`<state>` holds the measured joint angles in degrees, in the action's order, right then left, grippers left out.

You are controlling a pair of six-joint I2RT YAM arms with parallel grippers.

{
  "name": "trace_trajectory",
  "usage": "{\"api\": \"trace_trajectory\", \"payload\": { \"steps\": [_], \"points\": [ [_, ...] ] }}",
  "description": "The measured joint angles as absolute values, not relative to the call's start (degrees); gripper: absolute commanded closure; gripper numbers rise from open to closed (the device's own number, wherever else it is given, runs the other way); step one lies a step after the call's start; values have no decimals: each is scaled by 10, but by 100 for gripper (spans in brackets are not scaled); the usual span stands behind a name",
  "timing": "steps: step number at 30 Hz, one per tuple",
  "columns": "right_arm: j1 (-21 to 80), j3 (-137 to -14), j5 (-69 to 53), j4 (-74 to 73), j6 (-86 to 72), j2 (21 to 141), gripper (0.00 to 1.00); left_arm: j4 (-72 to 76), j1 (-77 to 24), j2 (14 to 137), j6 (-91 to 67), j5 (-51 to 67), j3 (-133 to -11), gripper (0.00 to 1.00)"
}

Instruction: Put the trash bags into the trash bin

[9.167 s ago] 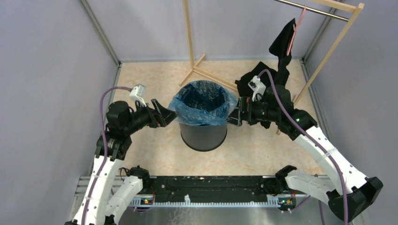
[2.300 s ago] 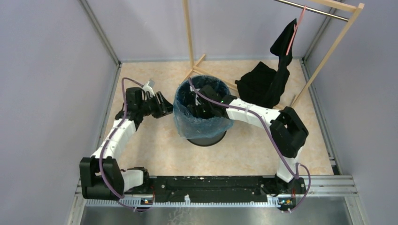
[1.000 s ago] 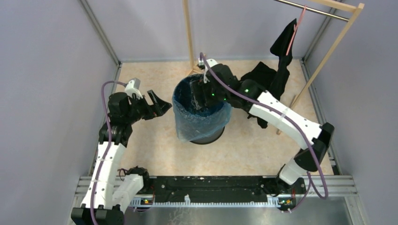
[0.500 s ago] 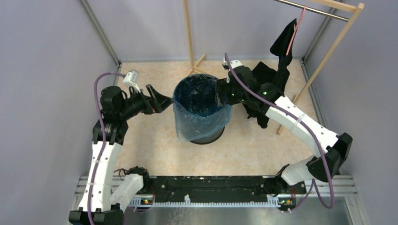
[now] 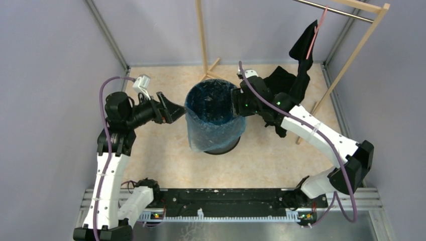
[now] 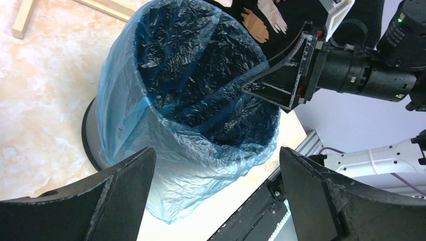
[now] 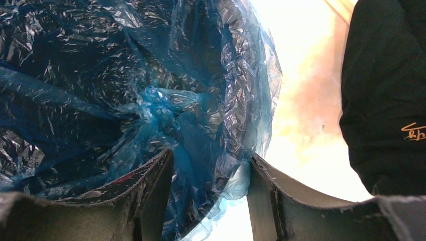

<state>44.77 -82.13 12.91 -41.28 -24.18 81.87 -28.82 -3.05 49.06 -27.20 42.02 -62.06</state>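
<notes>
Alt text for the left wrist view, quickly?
A light-blue trash bag lines the black trash bin, its edge folded over the rim and hanging down the near side. The right gripper reaches to the far rim; the left gripper, open, frames the bin without touching it.

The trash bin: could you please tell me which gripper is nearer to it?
Right. The right gripper straddles the rim of the trash bin; the left gripper hangs open just off its left side.

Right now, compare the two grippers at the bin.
The left gripper hangs outside the trash bag, short of its left side; the right gripper sits at the bag's right rim. Nothing lies between the left gripper's jaws; bag film lies between the right gripper's. The left is open; the right is closing.
</notes>
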Motion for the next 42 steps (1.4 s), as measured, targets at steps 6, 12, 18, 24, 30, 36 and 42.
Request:
{"api": "trace_trajectory", "payload": {
  "steps": [6,12,18,24,30,36,42],
  "points": [
    [469,-821,149,-407,-256,824,53,-293,-30,475,-258,431,-625,1],
    [491,-826,179,-373,-278,848,63,-297,-30,442,-242,431,-647,1],
    [526,-837,180,-338,-305,881,68,-298,-30,402,-236,425,-654,1],
    [538,-851,184,-335,-320,898,79,-305,-30,394,-224,413,-664,1],
    [565,-919,209,-345,-326,957,79,-309,-30,394,-225,410,-664,1],
    [619,-996,229,-336,-328,1030,80,-310,-30,394,-226,406,-664,1],
    [630,-999,229,-322,-330,1037,78,-314,-30,394,-225,382,-664,1]
  ]
}}
